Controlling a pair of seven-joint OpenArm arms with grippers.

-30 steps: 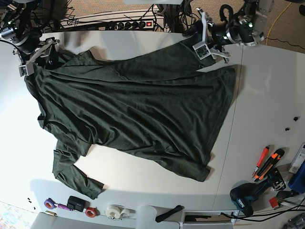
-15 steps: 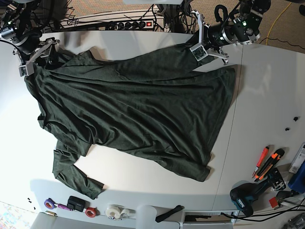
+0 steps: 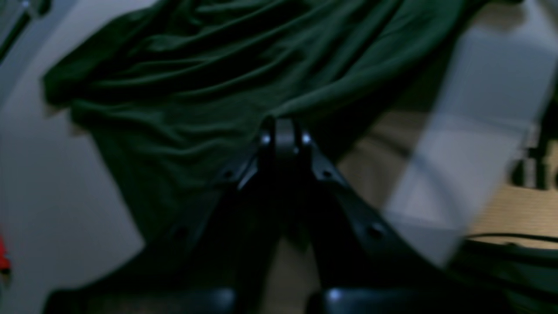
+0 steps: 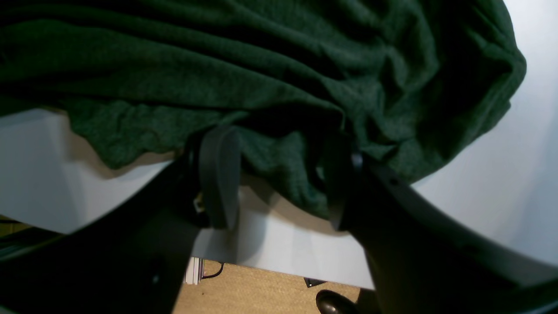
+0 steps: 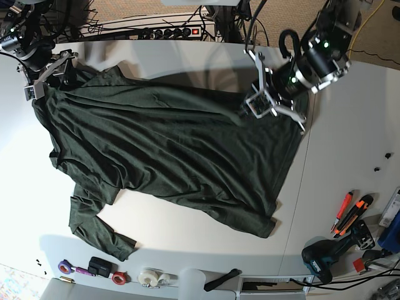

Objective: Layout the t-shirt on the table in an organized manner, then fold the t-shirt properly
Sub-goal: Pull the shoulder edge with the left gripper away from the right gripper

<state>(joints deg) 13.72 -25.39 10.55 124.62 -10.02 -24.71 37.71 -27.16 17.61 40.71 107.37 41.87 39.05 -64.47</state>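
Two grippers at the far edge of the t-shirt, which lies spread across the table.

Left gripper, on the right of the base view: jaws pressed together, pinching a fold of dark green fabric at the garment's upper right corner; in the left wrist view the closed tips meet the cloth where it bunches, though that view is blurred. Right gripper, at the table's upper left corner: jaws standing apart, with a wrinkled edge of the t-shirt lying between the two fingers, not clamped. One long cuffed sleeve trails toward the near left edge, close to rolls of tape. Hand tools lie on the right panel, well apart from the garment.
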